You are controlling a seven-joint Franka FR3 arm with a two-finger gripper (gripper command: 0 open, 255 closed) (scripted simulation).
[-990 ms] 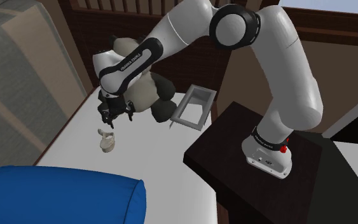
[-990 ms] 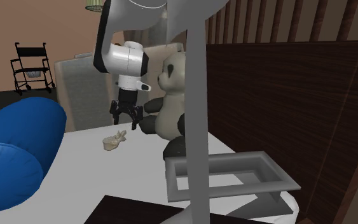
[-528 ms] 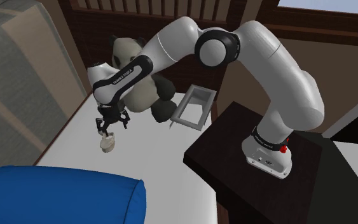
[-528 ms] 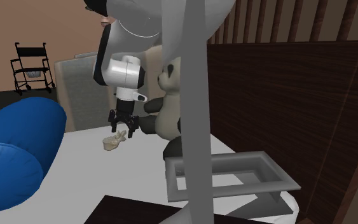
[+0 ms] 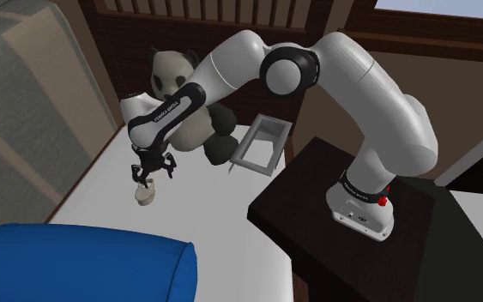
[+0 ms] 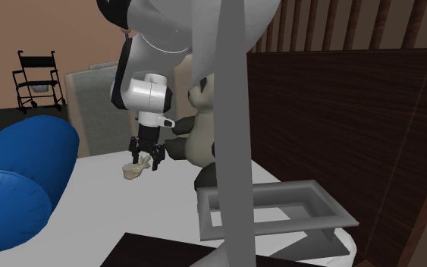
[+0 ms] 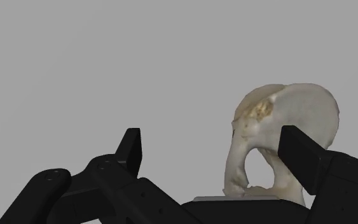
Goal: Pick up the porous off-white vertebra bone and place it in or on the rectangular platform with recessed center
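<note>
One white surface (image 5: 198,225) bears the toy panda (image 5: 188,116) at the back and the grey recessed platform (image 5: 261,147) beside it. The black gripper (image 5: 150,178), fingers spread wide, hangs just above the off-white vertebra bone (image 5: 145,194) lying there.

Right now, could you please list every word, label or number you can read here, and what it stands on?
White lettering on the dark band of the white robot arm's forearm: too small to read.
Small dark marks on the arm's white base: too small to read.
No text on the off-white vertebra bone, grey rectangular platform or black-and-white panda toy.
</note>
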